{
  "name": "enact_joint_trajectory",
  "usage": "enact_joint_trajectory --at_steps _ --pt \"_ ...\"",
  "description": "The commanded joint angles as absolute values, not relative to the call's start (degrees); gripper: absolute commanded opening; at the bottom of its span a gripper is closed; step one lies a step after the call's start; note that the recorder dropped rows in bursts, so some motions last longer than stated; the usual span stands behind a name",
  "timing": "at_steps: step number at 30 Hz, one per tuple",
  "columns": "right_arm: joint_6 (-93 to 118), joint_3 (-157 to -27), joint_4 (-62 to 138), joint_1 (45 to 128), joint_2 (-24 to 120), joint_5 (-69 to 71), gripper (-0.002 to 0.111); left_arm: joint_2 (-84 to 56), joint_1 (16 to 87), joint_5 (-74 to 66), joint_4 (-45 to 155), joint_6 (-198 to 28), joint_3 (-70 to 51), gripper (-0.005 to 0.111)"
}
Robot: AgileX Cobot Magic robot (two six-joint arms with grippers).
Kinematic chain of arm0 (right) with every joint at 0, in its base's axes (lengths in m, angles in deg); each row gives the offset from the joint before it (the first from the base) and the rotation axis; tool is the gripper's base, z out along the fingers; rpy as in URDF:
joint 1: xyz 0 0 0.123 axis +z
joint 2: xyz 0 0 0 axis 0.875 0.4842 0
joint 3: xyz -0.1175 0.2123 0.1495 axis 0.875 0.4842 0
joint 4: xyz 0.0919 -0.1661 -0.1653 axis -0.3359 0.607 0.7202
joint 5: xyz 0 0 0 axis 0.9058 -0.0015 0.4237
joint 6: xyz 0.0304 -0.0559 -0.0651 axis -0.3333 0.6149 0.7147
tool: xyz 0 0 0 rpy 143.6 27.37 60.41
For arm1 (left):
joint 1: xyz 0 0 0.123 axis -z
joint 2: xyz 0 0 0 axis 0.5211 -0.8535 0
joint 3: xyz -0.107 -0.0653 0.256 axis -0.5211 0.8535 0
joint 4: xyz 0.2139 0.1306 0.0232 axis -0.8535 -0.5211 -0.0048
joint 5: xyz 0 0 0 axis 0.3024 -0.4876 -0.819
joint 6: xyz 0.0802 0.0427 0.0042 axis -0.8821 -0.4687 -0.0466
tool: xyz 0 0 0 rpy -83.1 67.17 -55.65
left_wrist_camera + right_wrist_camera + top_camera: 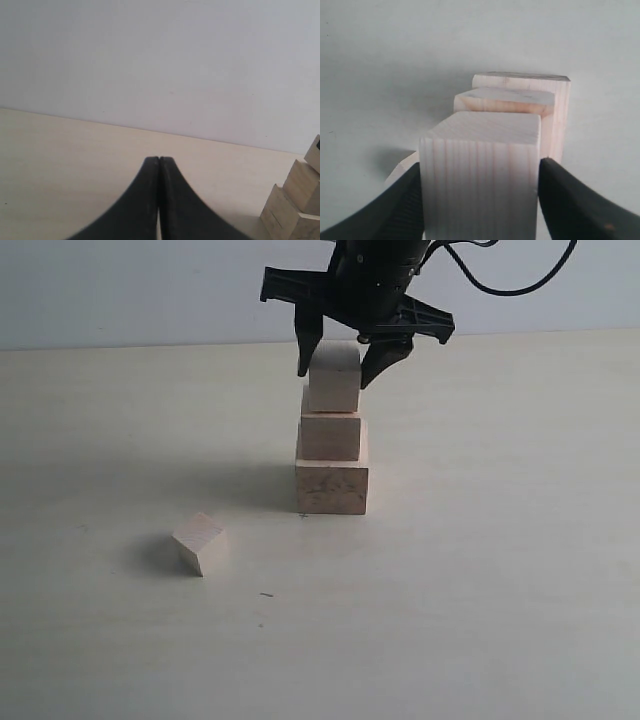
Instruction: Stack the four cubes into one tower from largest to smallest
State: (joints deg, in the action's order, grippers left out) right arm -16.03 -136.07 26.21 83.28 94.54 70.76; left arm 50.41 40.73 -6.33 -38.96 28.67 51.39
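Note:
Three pale wooden cubes form a stepped tower: the largest cube [332, 488] on the table, a mid-size cube [331, 437] on it, and a third cube [334, 390] on top. My right gripper [337, 378] comes down from above and is shut on that third cube [480, 170], one finger against each side. The smallest cube [200, 543] lies alone on the table, turned at an angle, to the front left of the tower. My left gripper [159, 159] is shut and empty, high over the table, with the tower [292, 210] off to its side.
The pale table [500, 590] ends at a plain white wall [120, 290] behind the tower. A black cable [520, 285] hangs from the right arm above the tower.

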Motion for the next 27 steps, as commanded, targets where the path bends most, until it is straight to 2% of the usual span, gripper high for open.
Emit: enact_joint_trajectory --at_steps 1,14,20,27 --pt "-16.1 -136.4 25.6 83.1 94.1 70.5 0.044 50.7 41.1 -6.3 -39.1 28.9 51.4 0.000" --pt "-16.1 -136.4 25.6 83.1 94.1 70.5 0.044 50.7 41.1 -5.8 -39.1 28.9 51.4 0.000" --pt "-16.1 -136.4 25.6 83.1 94.1 70.5 0.058 50.7 41.1 -5.5 -39.1 29.0 51.4 0.000" --pt "-16.1 -136.4 25.6 83.1 94.1 70.5 0.060 50.7 41.1 -5.5 -39.1 29.0 51.4 0.000"
